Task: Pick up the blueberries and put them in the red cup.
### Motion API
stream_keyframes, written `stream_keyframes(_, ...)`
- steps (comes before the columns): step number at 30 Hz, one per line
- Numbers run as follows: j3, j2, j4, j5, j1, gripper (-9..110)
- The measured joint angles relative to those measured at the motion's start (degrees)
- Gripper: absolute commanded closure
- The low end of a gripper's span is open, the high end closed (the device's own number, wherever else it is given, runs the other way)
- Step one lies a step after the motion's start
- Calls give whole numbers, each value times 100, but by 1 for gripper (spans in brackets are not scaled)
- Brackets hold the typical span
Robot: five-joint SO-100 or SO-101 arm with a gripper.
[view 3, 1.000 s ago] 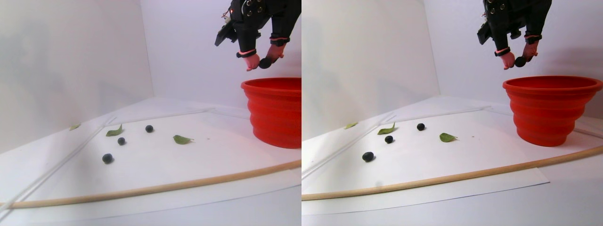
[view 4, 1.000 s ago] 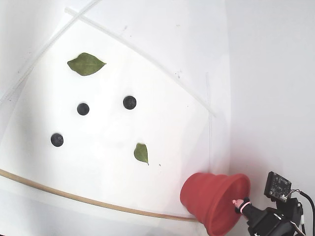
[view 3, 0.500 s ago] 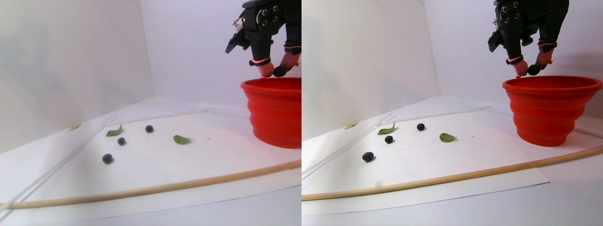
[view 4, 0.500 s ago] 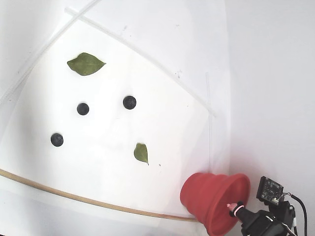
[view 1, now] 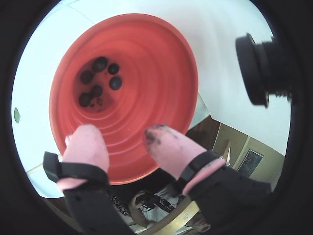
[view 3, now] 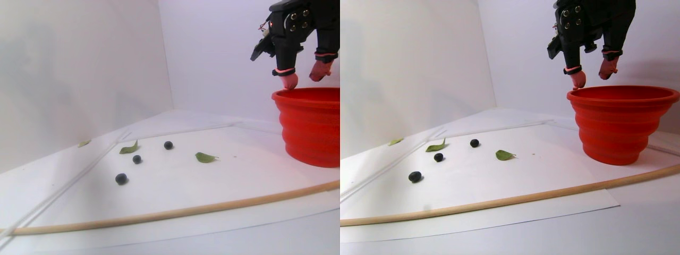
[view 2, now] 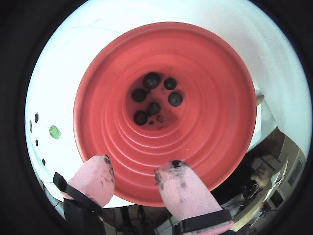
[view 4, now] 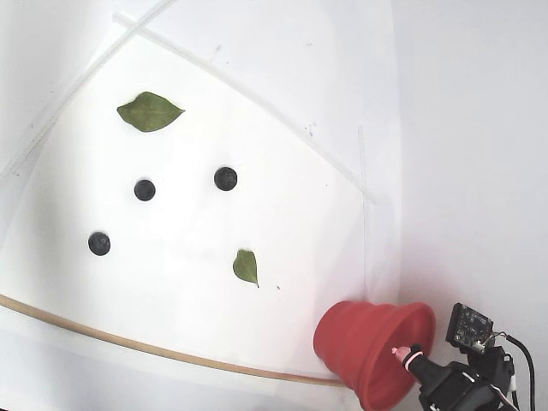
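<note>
On the near part of the desk (view 4: 197,257) a curved wooden rod (view 3: 175,212) lies across the white sheet. Beyond it, in the fixed view, three blueberries wait: the near-left blueberry (view 4: 99,243), the middle blueberry (view 4: 145,189) and the far-right blueberry (view 4: 225,178). A small leaf (view 4: 246,266) lies near and right of them; a large leaf (view 4: 150,111) lies farther off to the left.

At the right stands the red cup (view 3: 308,127). In a wrist view six or so berries in the cup (view 2: 154,100) rest on its bottom.

The gripper (view 3: 304,75) hangs over the cup's rim with its pink fingertips (view 1: 85,144) spread apart and nothing between them.

Procedure, as judged from this state: the release is done.
1. Lift straight up until both fingertips are clear above the rim; one fingertip sits very close to it, and a sideways move could tip the soft cup.
2. Keep the jaws apart.
3. Travel left to the far-right blueberry, the closest to the cup.
4. Descend vertically, one fingertip on each side, so the round berry does not roll.
</note>
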Motion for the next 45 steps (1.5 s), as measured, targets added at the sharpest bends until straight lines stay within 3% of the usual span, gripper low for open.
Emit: stream_keyframes(45, 1679, 2268, 1055, 1213, -2180, 85)
